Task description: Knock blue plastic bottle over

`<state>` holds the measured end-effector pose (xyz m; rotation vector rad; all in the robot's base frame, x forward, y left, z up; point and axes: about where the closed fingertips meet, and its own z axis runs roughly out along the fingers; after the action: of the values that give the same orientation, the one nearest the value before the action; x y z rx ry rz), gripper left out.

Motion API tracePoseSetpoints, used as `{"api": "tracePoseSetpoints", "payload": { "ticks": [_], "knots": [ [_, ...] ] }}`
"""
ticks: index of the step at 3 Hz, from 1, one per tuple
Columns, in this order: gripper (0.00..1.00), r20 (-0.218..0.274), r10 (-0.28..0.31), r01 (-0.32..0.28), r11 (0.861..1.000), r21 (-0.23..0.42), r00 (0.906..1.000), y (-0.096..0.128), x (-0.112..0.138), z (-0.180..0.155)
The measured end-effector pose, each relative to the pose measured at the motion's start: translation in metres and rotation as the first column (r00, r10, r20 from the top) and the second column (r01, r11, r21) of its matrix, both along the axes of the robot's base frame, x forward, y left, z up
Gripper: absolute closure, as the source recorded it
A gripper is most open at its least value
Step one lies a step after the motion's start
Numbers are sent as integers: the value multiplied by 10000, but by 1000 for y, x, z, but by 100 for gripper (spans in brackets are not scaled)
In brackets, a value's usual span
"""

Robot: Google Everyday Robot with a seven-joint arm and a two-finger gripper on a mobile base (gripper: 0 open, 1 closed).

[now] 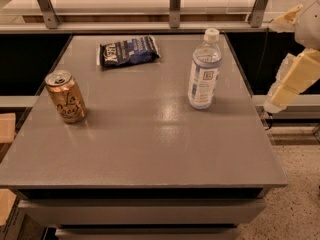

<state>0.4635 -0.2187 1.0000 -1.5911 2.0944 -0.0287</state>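
The blue plastic bottle [204, 71] is clear with a white cap and a pale blue-and-white label. It stands upright on the grey table [150, 144], at the back right. My gripper [289, 86] is a cream-coloured shape off the table's right edge, right of the bottle and apart from it, at about the bottle's height. It touches nothing.
A golden-orange drink can [65, 96] stands at the table's left. A dark blue snack bag [128, 51] lies flat at the back, left of the bottle. A rail with metal posts [174, 4] runs behind the table. Speckled floor [295, 194] lies to the right.
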Motion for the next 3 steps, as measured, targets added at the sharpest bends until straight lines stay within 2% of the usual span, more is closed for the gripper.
{"api": "tracePoseSetpoints", "payload": {
  "ticks": [1,2,3],
  "knots": [
    [0,363,-11,-31,9936,1133,9993,-6,14,-2],
    [0,700,72,-234,9719,2342,9975,-7,24,-6],
    [0,946,386,-685,9390,3371,9948,0,32,-10]
  ]
}}
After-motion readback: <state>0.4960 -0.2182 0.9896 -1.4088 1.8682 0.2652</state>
